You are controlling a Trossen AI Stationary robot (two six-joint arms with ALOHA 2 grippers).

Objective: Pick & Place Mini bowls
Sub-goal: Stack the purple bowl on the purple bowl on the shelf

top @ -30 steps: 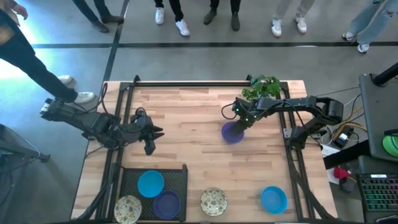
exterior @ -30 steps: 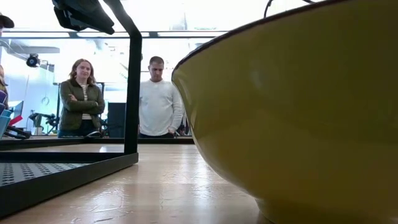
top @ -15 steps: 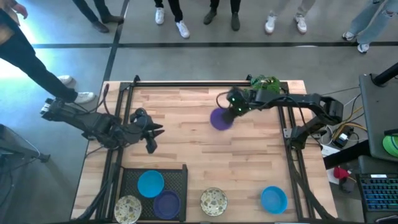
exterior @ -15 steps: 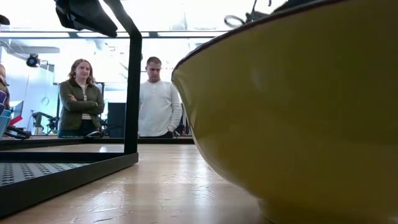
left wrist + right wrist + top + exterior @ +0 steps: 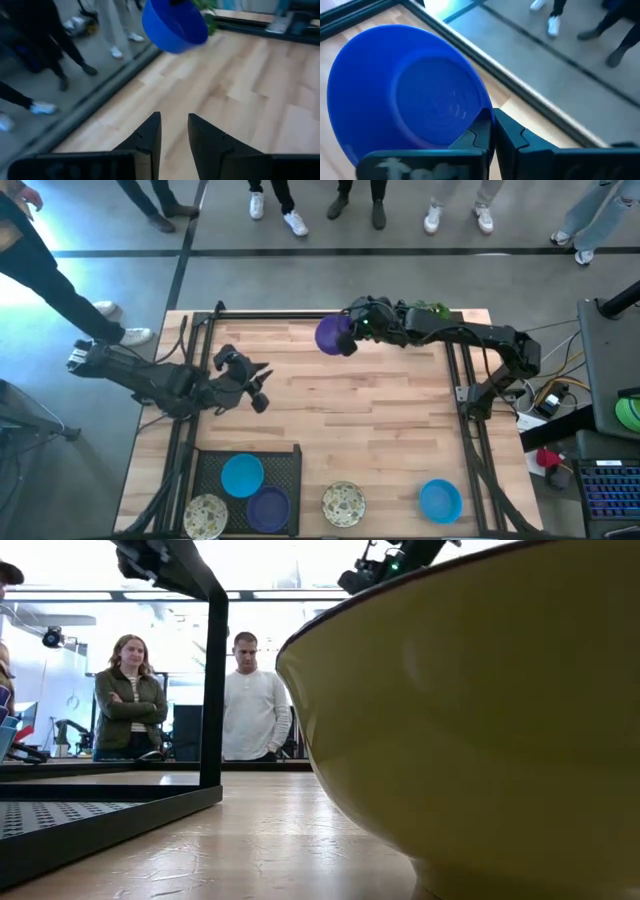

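My right gripper (image 5: 349, 337) is over the table's far middle, shut on a purple mini bowl (image 5: 330, 335); that bowl fills the right wrist view (image 5: 405, 95) and shows high up in the left wrist view (image 5: 175, 24). My left gripper (image 5: 260, 385) hovers open over the table's left half (image 5: 174, 134), touching nothing. A blue bowl (image 5: 242, 476), a purple bowl (image 5: 268, 508) and a speckled cream bowl (image 5: 205, 516) sit in a black tray (image 5: 215, 455). Another speckled bowl (image 5: 343, 503) and a blue bowl (image 5: 440, 500) stand on the table near its near edge. My right gripper (image 5: 493, 129) pinches the purple bowl by its rim (image 5: 481, 106), on the side toward the right arm. The fingers slant down from the table's right. The bowl is lifted clear of the table and tipped on edge, its round face turned toward the wrist camera.
A green plant (image 5: 432, 310) stands at the far right corner behind the right arm. The low view is mostly filled by the yellowish wall of a bowl (image 5: 480, 720); the tray's edge (image 5: 90, 815) lies beside it. People stand beyond the far edge (image 5: 255, 695). Bare wood lies mid-table.
My right gripper has lifted the purple bowl off the table beside the plant and carried it up and toward the far-left, and the bowl has tipped from flat onto its edge. My left gripper has shifted a little toward the right and far side.
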